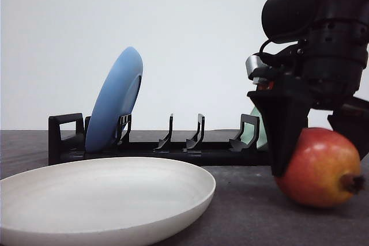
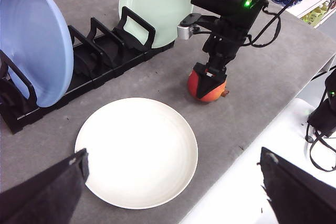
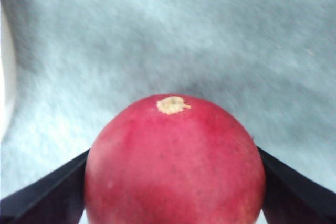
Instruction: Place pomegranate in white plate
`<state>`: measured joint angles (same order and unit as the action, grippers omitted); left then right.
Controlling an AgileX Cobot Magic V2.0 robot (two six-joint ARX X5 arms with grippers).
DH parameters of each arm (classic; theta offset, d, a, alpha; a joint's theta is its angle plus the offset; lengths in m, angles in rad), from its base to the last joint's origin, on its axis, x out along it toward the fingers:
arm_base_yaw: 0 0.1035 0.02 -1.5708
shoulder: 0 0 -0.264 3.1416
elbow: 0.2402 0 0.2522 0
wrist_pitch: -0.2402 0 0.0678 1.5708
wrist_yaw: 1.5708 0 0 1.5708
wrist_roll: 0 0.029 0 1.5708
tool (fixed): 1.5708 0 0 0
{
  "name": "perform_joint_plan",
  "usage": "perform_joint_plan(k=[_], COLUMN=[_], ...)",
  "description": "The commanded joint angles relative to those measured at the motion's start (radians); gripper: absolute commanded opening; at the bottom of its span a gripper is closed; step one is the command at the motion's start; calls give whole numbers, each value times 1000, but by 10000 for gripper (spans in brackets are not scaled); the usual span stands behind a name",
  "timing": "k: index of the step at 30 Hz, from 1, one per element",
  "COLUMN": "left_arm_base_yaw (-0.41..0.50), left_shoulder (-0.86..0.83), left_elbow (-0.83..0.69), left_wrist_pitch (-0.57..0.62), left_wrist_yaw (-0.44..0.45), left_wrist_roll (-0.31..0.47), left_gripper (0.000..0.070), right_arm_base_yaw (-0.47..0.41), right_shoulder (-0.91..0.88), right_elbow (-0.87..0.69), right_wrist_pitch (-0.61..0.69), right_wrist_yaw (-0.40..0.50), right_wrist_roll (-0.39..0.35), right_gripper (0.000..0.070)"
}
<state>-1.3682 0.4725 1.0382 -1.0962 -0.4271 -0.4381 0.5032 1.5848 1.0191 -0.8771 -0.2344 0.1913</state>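
Observation:
The pomegranate [image 1: 320, 168] [image 2: 212, 97] [image 3: 173, 166], red with orange patches, sits on the grey table right of the white plate [image 1: 104, 200] [image 2: 136, 150]. My right gripper [image 1: 320, 159] [image 2: 210, 85] [image 3: 173, 153] comes down over it, one black finger pressed against each side of the fruit, shut on it. A sliver of the white plate's rim [image 3: 4, 77] shows beside the fruit. The left gripper [image 2: 173, 156] hovers open above the near part of the white plate, with nothing between its fingers.
A black dish rack [image 1: 173, 151] [image 2: 100, 51] stands behind the white plate, with a blue plate [image 1: 115, 99] [image 2: 31, 40] upright at its left end and a pale green plate [image 1: 259, 131] [image 2: 155, 1] at its right end. The table runs on well behind the pomegranate.

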Motion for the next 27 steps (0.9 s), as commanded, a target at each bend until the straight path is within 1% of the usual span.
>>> perform_joint_plan(k=[1,4,6,11,14,20,23,27], left_arm_base_yaw=[-13,-13,-13,-13,-13,-13,-13,-13], left_shoulder=[3,3,3,3,3,3,3,3], left_elbow=[12,12,12,12,12,12,12,12], left_wrist_pitch=[12,12,13,19,19,19,18,18], left_wrist_yaw=[0,0,0,0,0,0,0,-2], left_wrist_roll=[-1,-1,-1,-1,-1,-1,-1,-1], left_gripper=[634,634,634,634,634,634,634,634], right_arm_base_yaw=[11,37,73,197,277,400,435,454], right_shoulder=[16,16,19,61,113,226,277,327], right_elbow=[65,160,228,371,428,449,449,449], right_wrist_pitch=[-13,-62,-85,-90,-64,60,101,117], right_wrist_yaw=[-1,-2,-2,-2,-1,0,-1,-1], right_wrist_roll=[11,15,23,62,76,102,109,108], right_gripper=[437,438,438,438,438,439,439,439])
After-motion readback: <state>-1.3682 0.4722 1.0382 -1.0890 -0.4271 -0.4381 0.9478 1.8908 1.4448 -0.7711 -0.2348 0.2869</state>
